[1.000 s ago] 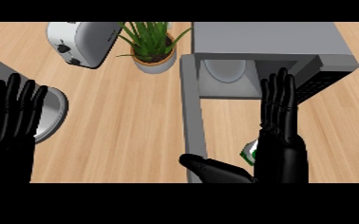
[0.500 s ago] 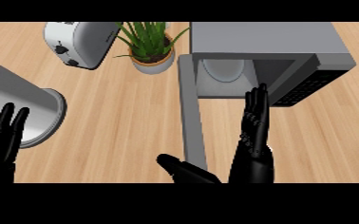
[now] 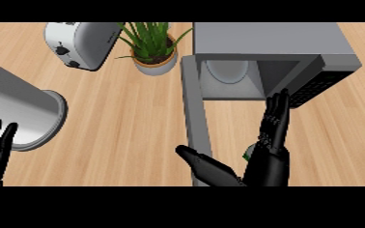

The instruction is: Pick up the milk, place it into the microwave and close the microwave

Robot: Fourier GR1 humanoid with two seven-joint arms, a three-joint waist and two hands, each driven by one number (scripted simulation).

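Milk (image 3: 249, 153) peeks again beside the spread right hand (image 3: 269, 159), fingers straight, now lower

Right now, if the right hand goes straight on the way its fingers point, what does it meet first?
The right hand points up the view toward the open microwave. It would probably meet the microwave's front at the right edge of the opening first, though depth is unclear from this view.

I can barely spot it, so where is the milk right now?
In the head view the milk shows only as a green-and-white sliver at lower right, tucked against the right hand, just in front of the open microwave.
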